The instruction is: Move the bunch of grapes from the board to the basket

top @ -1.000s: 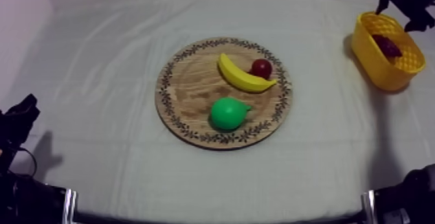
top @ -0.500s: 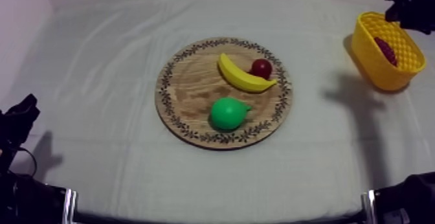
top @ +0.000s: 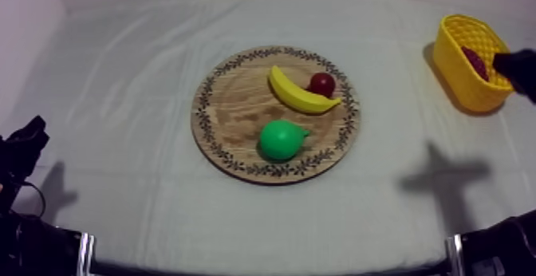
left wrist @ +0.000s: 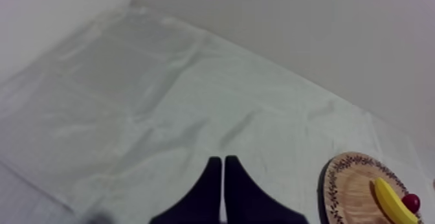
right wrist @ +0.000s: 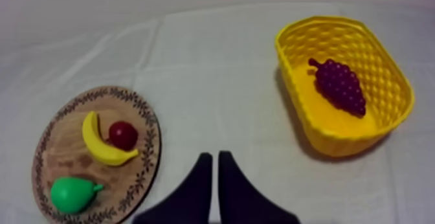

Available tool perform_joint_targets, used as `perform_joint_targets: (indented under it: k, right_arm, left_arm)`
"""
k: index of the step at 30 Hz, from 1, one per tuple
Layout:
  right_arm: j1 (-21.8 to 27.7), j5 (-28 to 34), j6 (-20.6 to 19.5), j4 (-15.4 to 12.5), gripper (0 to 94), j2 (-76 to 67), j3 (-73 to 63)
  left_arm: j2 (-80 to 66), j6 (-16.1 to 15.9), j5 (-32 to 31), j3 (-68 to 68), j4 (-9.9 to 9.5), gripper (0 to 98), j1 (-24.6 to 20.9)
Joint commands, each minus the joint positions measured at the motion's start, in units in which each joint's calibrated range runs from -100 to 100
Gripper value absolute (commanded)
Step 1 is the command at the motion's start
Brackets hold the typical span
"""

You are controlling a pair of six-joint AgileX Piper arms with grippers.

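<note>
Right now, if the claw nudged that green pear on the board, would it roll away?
Probably a little: the pear lies on its side, round-bodied, so it would likely roll, curving toward its narrow stem end. Its smooth skin looks slippery.

Your left arm (top: 22,153) sits low at its own side, at rest. In its wrist view the two black fingers (left wrist: 206,197) lie pressed together as a narrow wedge, so the left jaws are closed with nothing between them. Your right arm (top: 518,65) comes in raised at the right side of the top view. Its fingers (right wrist: 197,191) lie together in the same kind of wedge: the right jaws are closed on nothing as well.
</note>
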Motion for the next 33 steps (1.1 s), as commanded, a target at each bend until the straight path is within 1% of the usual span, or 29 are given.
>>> perform_joint_targets:
  k: [1, 6, 11, 13, 17, 19, 23, 26, 29, 33]
  right_arm:
    - [-0.4, -2.6, 0.4, -0.2, 1.4, -8.5, 11.6]
    - [-1.2, -3.3, 0.6, -0.5, 0.7, -16.3, 19.7]
    - [-1.4, -3.6, 0.1, 0.3, 0.5, -22.2, 26.1]
    - [-1.1, -3.9, 1.4, -0.5, 0.4, -24.1, 27.8]
    - [0.5, -4.3, 2.0, -1.4, 0.4, -25.6, 29.2]
    - [1.4, -5.4, 3.3, -1.9, 0.4, -26.1, 29.7]
    - [2.0, -8.1, 8.7, -2.5, 0.4, -27.8, 30.5]
    - [2.7, -8.7, 11.6, -2.6, 0.4, -29.3, 30.7]
    - [3.5, -8.9, 13.0, -2.7, 0.4, -30.5, 30.7]
    - [4.4, -8.8, 13.4, -2.7, 0.4, -31.0, 30.8]
  left_arm:
    - [0.0, 0.0, 0.0, 0.0, 0.01, 0.1, 0.0]
    - [0.0, 0.0, 0.0, 0.0, 0.01, 0.1, 0.0]
    - [0.0, 0.0, 0.0, 0.0, 0.01, 0.1, 0.0]
    - [0.0, 0.0, 0.0, 0.0, 0.01, 0.1, 0.0]
    - [0.0, 0.0, 0.0, 0.0, 0.01, 0.1, 0.0]
    - [0.0, 0.0, 0.0, 0.0, 0.01, 0.1, 0.0]
    - [0.0, 0.0, 0.0, 0.0, 0.01, 0.1, 0.0]
    - [0.0, 0.0, 0.0, 0.0, 0.01, 0.1, 0.0]
    - [0.0, 0.0, 0.0, 0.0, 0.01, 0.1, 0.0]
    - [0.0, 0.0, 0.0, 0.0, 0.01, 0.1, 0.0]
